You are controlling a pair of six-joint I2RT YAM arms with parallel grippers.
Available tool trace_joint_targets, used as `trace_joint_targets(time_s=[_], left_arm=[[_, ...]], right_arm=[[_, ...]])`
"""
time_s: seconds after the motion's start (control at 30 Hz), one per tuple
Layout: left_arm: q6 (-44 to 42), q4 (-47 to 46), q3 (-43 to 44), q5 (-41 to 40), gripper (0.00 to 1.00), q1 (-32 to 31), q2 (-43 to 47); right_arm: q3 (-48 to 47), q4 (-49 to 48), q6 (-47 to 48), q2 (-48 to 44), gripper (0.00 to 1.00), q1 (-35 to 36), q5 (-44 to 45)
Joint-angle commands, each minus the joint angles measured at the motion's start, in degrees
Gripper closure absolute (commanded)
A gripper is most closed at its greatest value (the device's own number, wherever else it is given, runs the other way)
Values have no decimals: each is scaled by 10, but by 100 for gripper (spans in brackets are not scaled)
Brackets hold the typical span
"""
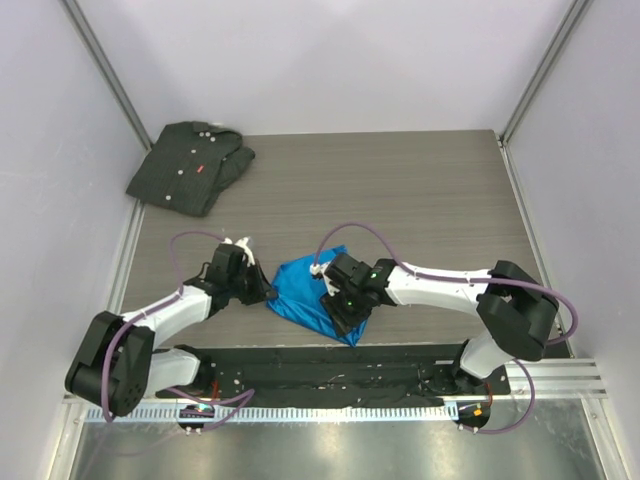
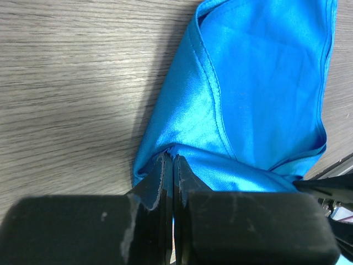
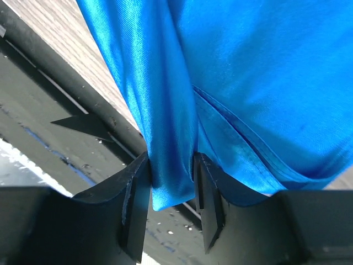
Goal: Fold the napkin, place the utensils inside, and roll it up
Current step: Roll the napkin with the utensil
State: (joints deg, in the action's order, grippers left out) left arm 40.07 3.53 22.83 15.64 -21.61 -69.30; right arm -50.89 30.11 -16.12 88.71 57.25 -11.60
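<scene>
Table: wood-grain table [image 1: 420, 190] with pale walls on three sides and a black base strip [image 1: 300, 365] along its near edge, where the arms are bolted.
Napkin: the bright blue, shiny napkin [image 1: 300, 292] sits bunched and partly folded close to the near edge, about midway along it, between the two arms. Its pointed near corner reaches the black strip.
Napkin folds: the left wrist view shows the napkin [image 2: 259, 83] layered, with a hemmed edge curving across the top layer. The right wrist view shows the napkin [image 3: 265, 72] draped in long, smooth folds.
Left gripper: the left gripper [image 1: 268, 293] is at the cloth's left edge. In its own view, the left gripper [image 2: 169, 161] has its jaws pressed together with the napkin's edge pinched at their tips.
Right gripper: the right gripper [image 1: 348, 318] is over the napkin's right part and points toward the near edge. Up close, the right gripper [image 3: 171, 161] has a narrow fold of cloth filling the gap, with both fingers against it.
Shirt: a dark buttoned shirt [image 1: 190, 165] lies folded at the far left corner, well apart from the napkin.
</scene>
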Motion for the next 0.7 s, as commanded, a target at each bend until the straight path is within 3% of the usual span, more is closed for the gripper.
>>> trace_joint_targets(time_s=[0.0,0.43,0.57,0.67], left_arm=[[-7,15,5,-17,100,2,-15],[-7,17,18,-15,100,2,-46],[-8,23,27,-11,100,2,-75],[-7,25,34,-8,100,2,-92]], right_arm=[[-3,8,-35,16,56,-4,-52],[75,-23,-74,35,66,-87,-162],[74,-22,-75,30,61,-94,-172],[55,10,-71,7,52,-97,-157]])
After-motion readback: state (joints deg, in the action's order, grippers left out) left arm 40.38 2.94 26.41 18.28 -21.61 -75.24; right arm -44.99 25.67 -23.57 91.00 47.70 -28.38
